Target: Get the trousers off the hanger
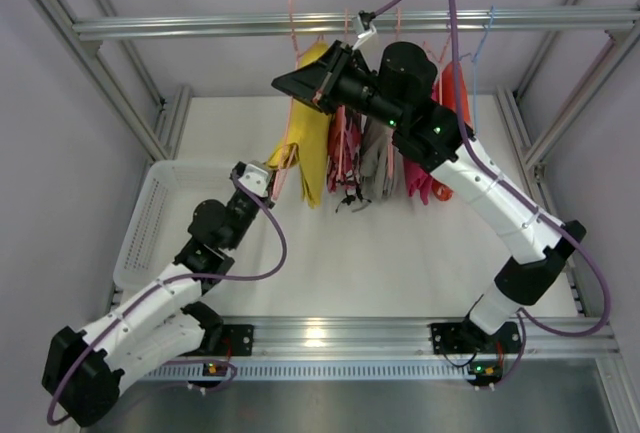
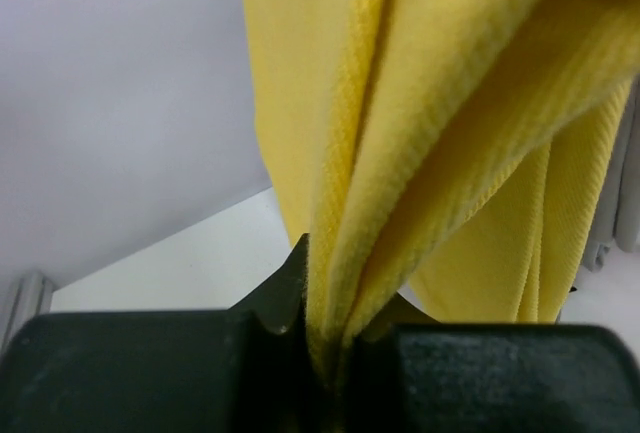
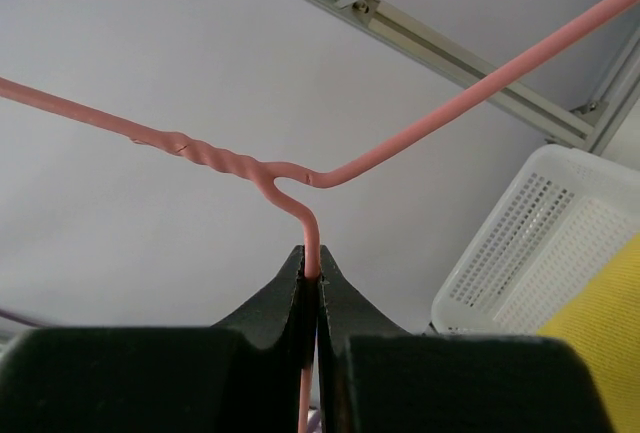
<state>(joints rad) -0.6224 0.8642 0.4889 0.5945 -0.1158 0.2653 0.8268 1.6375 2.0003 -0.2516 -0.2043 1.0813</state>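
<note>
Left wrist | left tool [image 2: 325,331] pinches yellow trousers [image 2: 430,103] | right tool [image 3: 312,271] grips hanger [image 3: 450,118]

A white table [image 1: 400,263] is enclosed by pale grey walls [image 1: 60,103] and an aluminium frame [image 1: 200,25]. A white perforated basket [image 1: 140,223] is set at its left edge. Light is reflected off the near rail [image 1: 320,334].

no readable text, labels or numbers

Yellow trousers [image 2: 460,133] matt ribbed cloth (soft-looking), pink hanger [image 3: 220,158] smooth coated wire, basket [image 3: 520,243] white perf. plastic
</note>
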